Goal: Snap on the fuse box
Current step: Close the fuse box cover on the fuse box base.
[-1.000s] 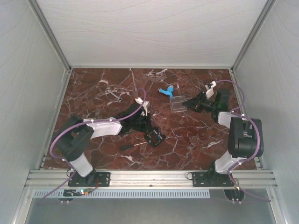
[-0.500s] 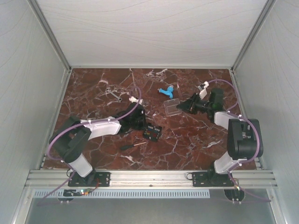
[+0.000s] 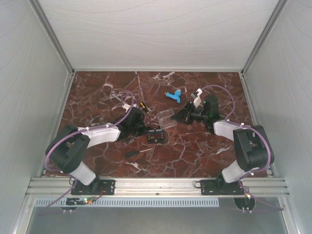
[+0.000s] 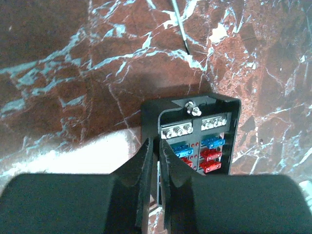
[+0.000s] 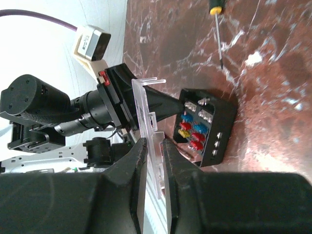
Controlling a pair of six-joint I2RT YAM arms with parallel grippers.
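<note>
The fuse box [image 3: 155,136] is a small black square box with blue, red and yellow fuses showing in its open face [image 4: 210,146]. It lies on the marble near the table's middle. My left gripper [image 3: 146,132] is shut on the box's left wall [image 4: 156,143]. The clear square cover [image 3: 166,117] hangs just beyond and to the right of the box, apart from it. My right gripper [image 3: 177,117] is shut on the cover's edge [image 5: 152,148]. In the right wrist view the cover [image 5: 146,105] stands on edge in front of the fuse box [image 5: 208,130].
A light-blue plastic piece [image 3: 174,95] lies behind the cover. A yellow-and-black screwdriver [image 3: 142,105] lies behind the left gripper and shows in the right wrist view [image 5: 217,29]. A thin black-handled screwdriver [image 3: 134,153] lies in front of the box. A wrench [image 3: 119,98] lies at the far left.
My left gripper has closed on the fuse box's wall and drawn it slightly left and farther back. The right gripper has carried the cover left, toward the box.
</note>
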